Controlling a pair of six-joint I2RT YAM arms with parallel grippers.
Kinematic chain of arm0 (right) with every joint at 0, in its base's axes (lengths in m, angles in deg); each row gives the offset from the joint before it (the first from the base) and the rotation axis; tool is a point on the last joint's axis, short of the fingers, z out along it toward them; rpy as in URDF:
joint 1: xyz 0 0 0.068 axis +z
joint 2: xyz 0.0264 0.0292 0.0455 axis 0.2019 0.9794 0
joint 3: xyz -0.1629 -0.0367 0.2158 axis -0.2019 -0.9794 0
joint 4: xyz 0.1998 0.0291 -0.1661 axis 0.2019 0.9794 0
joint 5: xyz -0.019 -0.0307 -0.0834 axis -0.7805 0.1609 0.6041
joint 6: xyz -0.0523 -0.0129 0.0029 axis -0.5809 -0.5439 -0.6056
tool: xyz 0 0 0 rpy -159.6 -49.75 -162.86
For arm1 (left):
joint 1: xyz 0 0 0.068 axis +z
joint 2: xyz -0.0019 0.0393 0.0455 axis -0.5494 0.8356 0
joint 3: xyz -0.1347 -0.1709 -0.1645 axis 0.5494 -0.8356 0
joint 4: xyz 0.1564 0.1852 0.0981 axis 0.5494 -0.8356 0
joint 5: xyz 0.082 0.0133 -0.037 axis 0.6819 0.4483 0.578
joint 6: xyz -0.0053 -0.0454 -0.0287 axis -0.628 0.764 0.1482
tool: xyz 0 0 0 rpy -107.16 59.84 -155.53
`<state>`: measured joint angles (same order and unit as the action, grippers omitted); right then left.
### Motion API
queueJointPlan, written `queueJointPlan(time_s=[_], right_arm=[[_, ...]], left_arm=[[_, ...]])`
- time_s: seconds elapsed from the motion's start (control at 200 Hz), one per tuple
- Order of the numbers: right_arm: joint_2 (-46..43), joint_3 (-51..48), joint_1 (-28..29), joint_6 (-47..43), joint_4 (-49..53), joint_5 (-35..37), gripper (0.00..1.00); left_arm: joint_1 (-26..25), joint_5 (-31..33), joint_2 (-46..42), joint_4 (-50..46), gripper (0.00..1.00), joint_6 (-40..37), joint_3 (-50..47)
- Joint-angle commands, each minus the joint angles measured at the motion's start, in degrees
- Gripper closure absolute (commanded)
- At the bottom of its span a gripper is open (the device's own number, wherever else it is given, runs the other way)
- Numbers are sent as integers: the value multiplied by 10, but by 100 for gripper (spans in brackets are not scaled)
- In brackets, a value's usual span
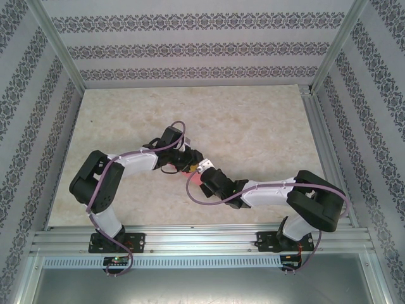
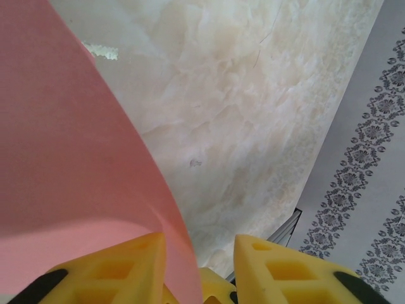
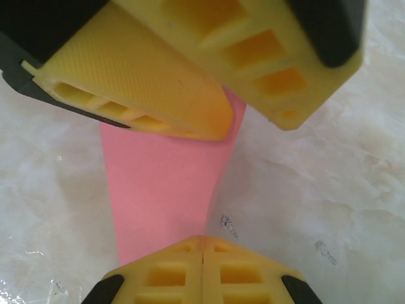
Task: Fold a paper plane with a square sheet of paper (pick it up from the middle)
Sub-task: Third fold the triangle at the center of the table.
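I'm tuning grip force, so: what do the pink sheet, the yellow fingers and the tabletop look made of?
Sheet: thin matte paper, it seems; it bends in a smooth curve without glare.
Fingers: yellow plastic, probably printed; the surface is finely ribbed, with hollow cells.
Tabletop: marble-patterned with a faint sheen; could be stone or laminate, can't tell.

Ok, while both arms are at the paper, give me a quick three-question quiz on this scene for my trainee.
1. True or false: the right end effector is shut on the pink paper.
2. Where over the table do the two end effectors meet? A. around its middle B. its far left corner C. beyond its right rail
3. In the left wrist view, how do the fingers of the left end effector stand relative to the paper?
Key: 1 true; 2 A; 3 apart, with the paper running between them.
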<state>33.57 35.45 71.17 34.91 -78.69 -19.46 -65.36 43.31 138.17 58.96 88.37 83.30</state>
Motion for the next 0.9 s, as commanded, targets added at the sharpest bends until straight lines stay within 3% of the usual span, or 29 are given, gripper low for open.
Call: queueJointPlan(time_s=[0.0, 0.195, 0.425, 0.56, 0.649, 0.784, 0.899], right_arm=[[6, 17, 6, -6, 2, 17, 94], [4, 22, 9, -9, 3, 19, 93], [2, 29, 11, -7, 19, 21, 91], [-16, 29, 11, 12, 42, 19, 83], [-50, 14, 11, 32, 47, 12, 67], [-130, -20, 2, 74, 48, -22, 60], [-209, -61, -47, 134, 45, -96, 58]], left_arm=[[-9, -7, 9, -35, 67, -32, 21], [-10, 0, 11, -71, 72, -56, 34], [-9, -1, 13, -75, 89, -70, 42], [-7, 2, 14, -93, 94, -99, 51], [-1, -2, 17, -99, 95, -112, 58], [10, -22, 30, -116, 95, -141, 79], [17, -44, 42, -130, 96, -166, 94]])
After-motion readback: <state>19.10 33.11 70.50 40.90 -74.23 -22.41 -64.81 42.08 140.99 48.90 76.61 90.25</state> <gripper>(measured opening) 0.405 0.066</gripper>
